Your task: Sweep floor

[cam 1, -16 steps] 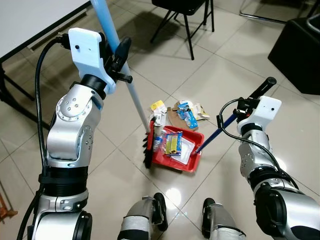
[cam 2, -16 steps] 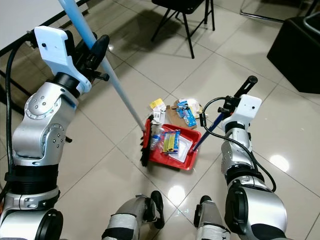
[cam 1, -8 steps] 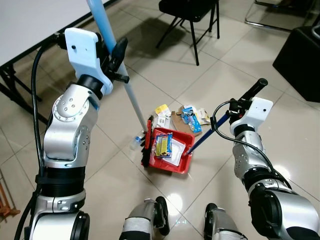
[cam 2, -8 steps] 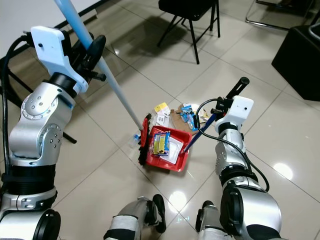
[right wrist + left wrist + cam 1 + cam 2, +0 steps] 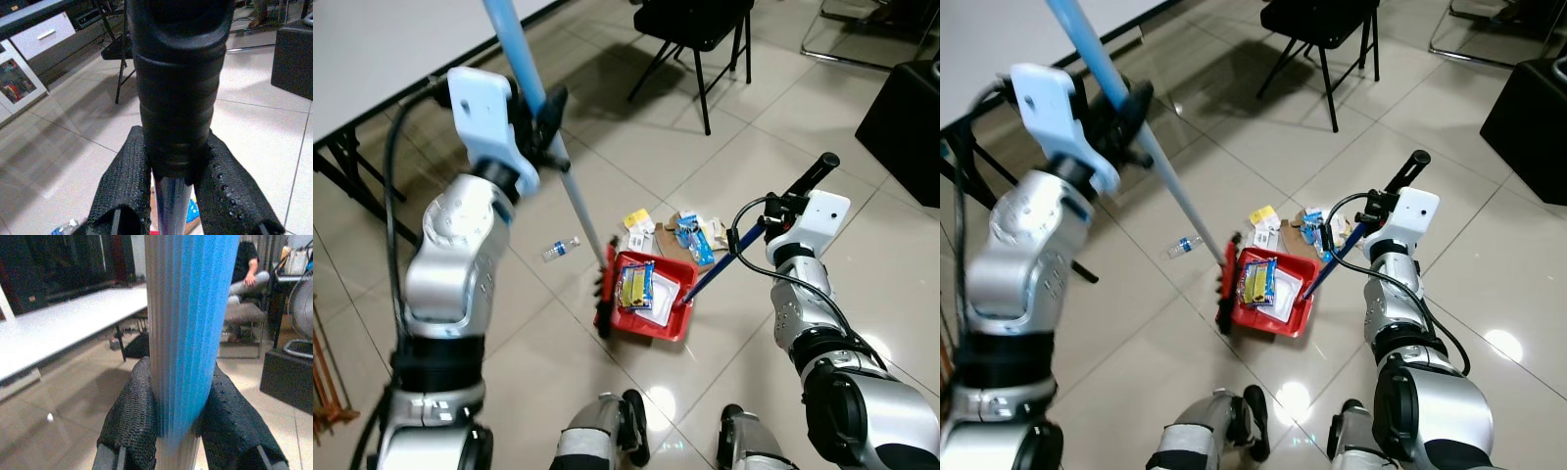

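My left gripper (image 5: 546,116) is raised at the upper left, shut on the light blue handle of the broom (image 5: 570,191). The broom's red and black head (image 5: 605,300) rests on the floor against the left side of the red dustpan (image 5: 677,318). Wrappers and paper lie in the pan. My right gripper (image 5: 808,183) is shut on the black grip of the dustpan's blue handle (image 5: 713,277). More litter (image 5: 677,227) lies just beyond the pan. In the wrist views, black fingers (image 5: 133,417) clamp the blue handle (image 5: 190,333), and fingers (image 5: 122,188) clamp the black grip (image 5: 178,98).
A small plastic bottle (image 5: 558,250) lies on the tiles left of the broom. A black chair (image 5: 700,22) stands beyond the litter, a white table (image 5: 382,59) at the far left, a black box (image 5: 906,122) at the right. A seated person (image 5: 248,269) appears in the left wrist view.
The camera has shifted. The plastic bottle, earlier beside the broom head, now lies apart to its left. Both grippers keep their holds.
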### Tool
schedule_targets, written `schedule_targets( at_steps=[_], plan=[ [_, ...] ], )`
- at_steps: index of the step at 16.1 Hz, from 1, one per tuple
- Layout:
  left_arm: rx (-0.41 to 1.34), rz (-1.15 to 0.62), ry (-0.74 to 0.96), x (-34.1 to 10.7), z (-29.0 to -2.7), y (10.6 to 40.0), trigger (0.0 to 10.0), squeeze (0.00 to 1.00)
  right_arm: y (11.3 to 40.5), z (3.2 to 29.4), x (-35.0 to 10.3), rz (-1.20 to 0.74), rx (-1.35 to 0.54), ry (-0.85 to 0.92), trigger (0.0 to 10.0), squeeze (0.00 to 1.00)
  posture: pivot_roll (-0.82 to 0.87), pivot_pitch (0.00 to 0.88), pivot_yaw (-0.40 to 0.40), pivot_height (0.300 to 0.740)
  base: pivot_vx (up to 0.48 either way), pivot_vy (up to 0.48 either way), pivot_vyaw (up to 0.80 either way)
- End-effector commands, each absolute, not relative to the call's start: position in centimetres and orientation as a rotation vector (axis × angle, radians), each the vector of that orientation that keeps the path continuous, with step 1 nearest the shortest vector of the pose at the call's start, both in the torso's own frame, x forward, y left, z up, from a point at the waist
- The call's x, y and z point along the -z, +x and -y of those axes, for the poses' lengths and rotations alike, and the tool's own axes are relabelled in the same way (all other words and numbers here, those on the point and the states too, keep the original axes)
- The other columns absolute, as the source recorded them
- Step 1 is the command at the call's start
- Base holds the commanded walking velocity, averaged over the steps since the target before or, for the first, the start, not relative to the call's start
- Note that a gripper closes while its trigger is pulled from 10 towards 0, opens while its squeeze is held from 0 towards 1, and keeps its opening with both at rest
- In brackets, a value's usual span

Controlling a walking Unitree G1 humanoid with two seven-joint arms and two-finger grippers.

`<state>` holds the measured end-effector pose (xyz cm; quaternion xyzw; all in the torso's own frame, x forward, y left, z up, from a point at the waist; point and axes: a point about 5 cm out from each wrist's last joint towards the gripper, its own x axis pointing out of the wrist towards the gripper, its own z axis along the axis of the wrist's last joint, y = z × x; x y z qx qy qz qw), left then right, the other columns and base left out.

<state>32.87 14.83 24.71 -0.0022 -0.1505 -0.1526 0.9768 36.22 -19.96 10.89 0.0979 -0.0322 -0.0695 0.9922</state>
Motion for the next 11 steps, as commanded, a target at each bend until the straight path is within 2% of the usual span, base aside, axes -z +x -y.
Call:
schedule_targets(
  at_steps=[1, 2, 5, 11],
  plan=[
    [0.269, 0.260, -0.014, -22.8, -15.9, 32.9, 10.0, 0.00, 36.6, 19.5, -11.9, 0.109, 0.126, 0.218, 10.0, 0.00, 0.04, 0.127, 0.174, 0.740, 0.000, 0.000, 0.00],
    [0.195, 0.190, -0.026, -20.1, -17.2, 33.0, 10.0, 0.00, 36.7, 19.2, -12.0, 0.111, 0.121, 0.220, 10.0, 0.00, 0.03, 0.125, 0.172, 0.740, 0.000, 0.000, 0.00],
    [0.039, 0.122, -0.018, -17.1, -19.9, 32.6, 10.0, 0.00, 36.8, 19.4, -12.1, 0.112, 0.118, 0.216, 10.0, 0.00, 0.03, 0.106, 0.152, 0.740, 0.000, 0.000, 0.00],
    [0.001, 0.213, 0.064, -18.7, -21.5, 32.4, 10.0, 0.00, 37.3, 19.8, -13.1, 0.127, 0.114, 0.209, 10.0, 0.00, 0.04, 0.085, 0.127, 0.740, 0.000, 0.000, 0.00]
  ],
)
